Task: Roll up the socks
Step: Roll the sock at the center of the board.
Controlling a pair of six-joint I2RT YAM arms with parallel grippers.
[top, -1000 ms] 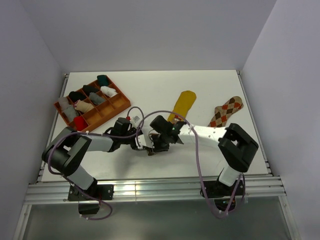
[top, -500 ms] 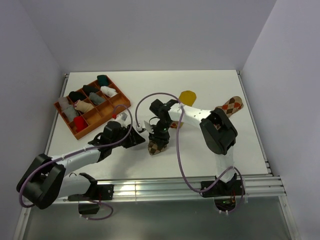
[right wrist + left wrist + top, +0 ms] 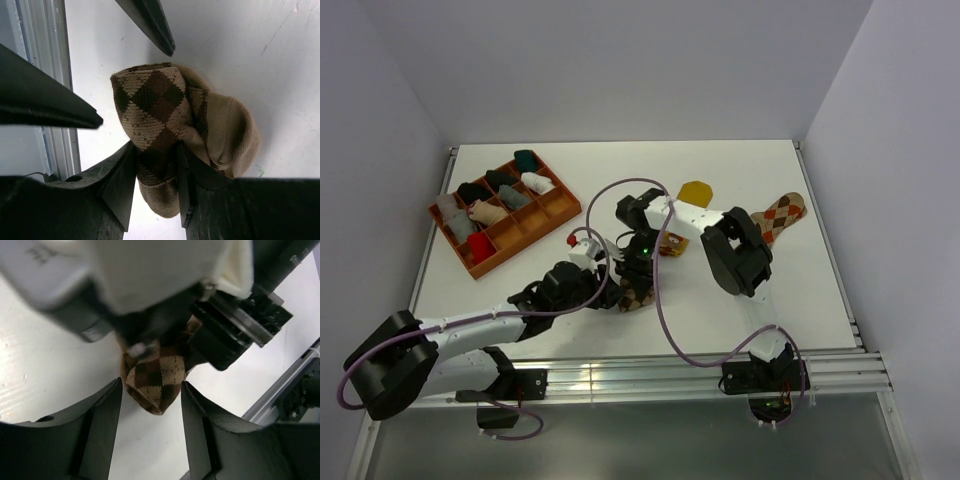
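Right wrist view: pinches bundled brown-and-cream argyle knit sock point(image 3: 152, 107) in right jaws at lower centre, likely to stop the roll springing loose. Rests it on white table point(image 3: 805, 300), low-centre from above. Flanks it, untouching, with spread left jaws.

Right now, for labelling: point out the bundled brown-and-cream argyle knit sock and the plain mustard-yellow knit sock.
brown-and-cream argyle sock point(image 3: 150, 105): right wrist view, its diamond-patterned top face.
mustard-yellow sock point(image 3: 696, 190): top external view, its visible rounded end.

Mustard sock point(image 3: 696, 190) largely behind right arm point(image 3: 692, 216)
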